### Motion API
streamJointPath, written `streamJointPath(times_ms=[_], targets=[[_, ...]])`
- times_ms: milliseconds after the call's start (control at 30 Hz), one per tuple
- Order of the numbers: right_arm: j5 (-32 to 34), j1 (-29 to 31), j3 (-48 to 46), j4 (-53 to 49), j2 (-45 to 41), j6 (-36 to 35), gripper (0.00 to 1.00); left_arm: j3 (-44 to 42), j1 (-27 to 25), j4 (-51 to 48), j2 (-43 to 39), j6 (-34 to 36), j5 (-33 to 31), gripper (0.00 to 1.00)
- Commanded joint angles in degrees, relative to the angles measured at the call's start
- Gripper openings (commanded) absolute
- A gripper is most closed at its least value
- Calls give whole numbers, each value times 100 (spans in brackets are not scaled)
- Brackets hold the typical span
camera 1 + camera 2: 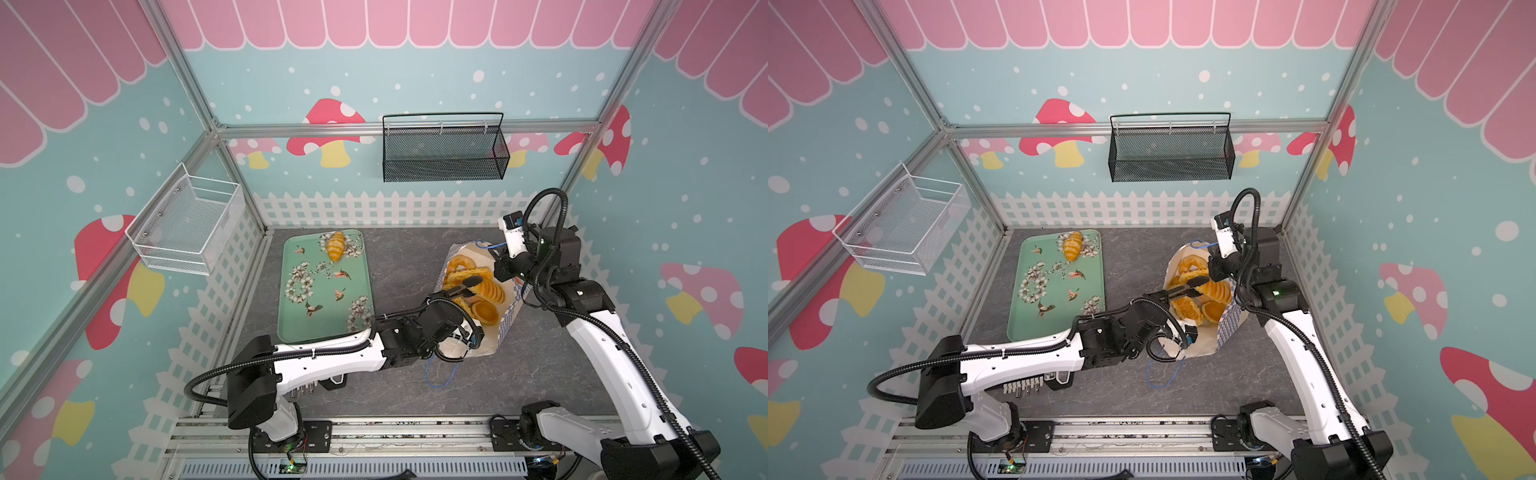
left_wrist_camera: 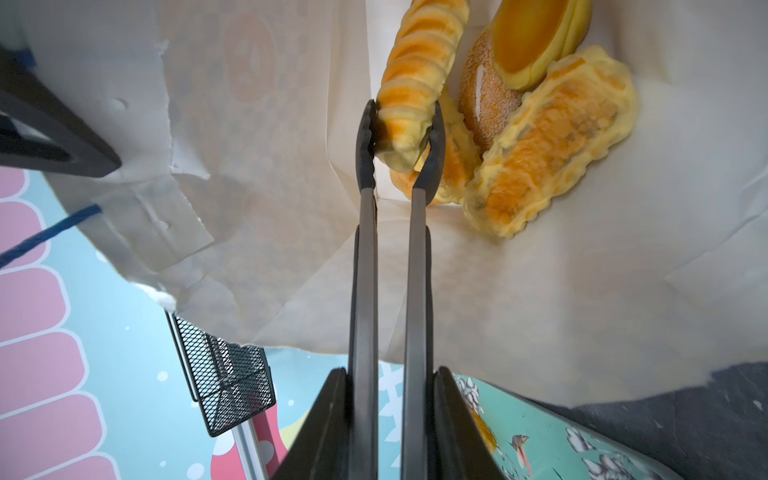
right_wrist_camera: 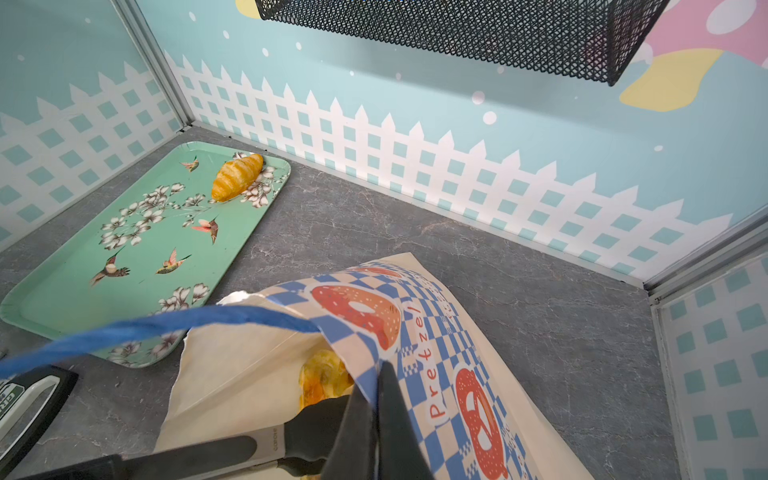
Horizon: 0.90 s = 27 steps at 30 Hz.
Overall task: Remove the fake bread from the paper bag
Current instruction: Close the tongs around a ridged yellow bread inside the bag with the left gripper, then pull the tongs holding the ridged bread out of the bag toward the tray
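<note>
Nearest, a broad band of grey tabletop [image 1: 540,374] lies bare between the rig's rail and the paper bag [image 1: 509,320]. A narrower bare lane runs between the bag's left side and the right rim of the tray [image 1: 299,324]. In both top views the left forearm crosses above the tray's near right corner.

The left claw [image 2: 390,374] is drawn in narrow, its two fingers pressed against the outer sides of a pair of black tongs [image 2: 363,270]. The tongs reach past the bag's paper rim into its open mouth. Their tips pinch the near end of a ribbed loaf [image 2: 419,62], one tip on each flank. That loaf lies against the rest of the fake bread [image 2: 548,145] inside the bag – a flat scalloped pastry, a sugared brown round and a smooth yellow one – and I cannot tell whether it has left the pile.

On the bag's right side the right claw [image 3: 376,399] is clamped tight on the blue-checkered rim, paper caught between its fingers.

Farther left, the tray carries a single pastry [image 1: 335,246] near its far edge, the rest of its surface free. A strip of bare tabletop separates bag and tray from the fence-printed far wall, where a black mesh basket [image 1: 444,158] hangs well above.
</note>
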Motion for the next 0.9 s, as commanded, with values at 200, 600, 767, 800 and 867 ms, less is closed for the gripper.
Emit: streamJointPath(times_ms=[200, 600, 767, 800, 867], targets=[[20, 29, -3, 231, -66, 137, 0, -402, -234, 557, -726, 493, -753, 0], [2, 30, -47, 296, -48, 212, 0, -971, -571, 1200, -1749, 397, -1242, 0], [26, 29, -45, 299, -31, 207, 0, -1275, -680, 1334, -2105, 449, -1536, 0], [28, 29, -47, 301, -32, 210, 0, -1350, -711, 1415, -2183, 467, -1592, 0], [31, 29, -47, 307, -22, 211, 0, -1523, -776, 1513, -2384, 470, -1682, 0]])
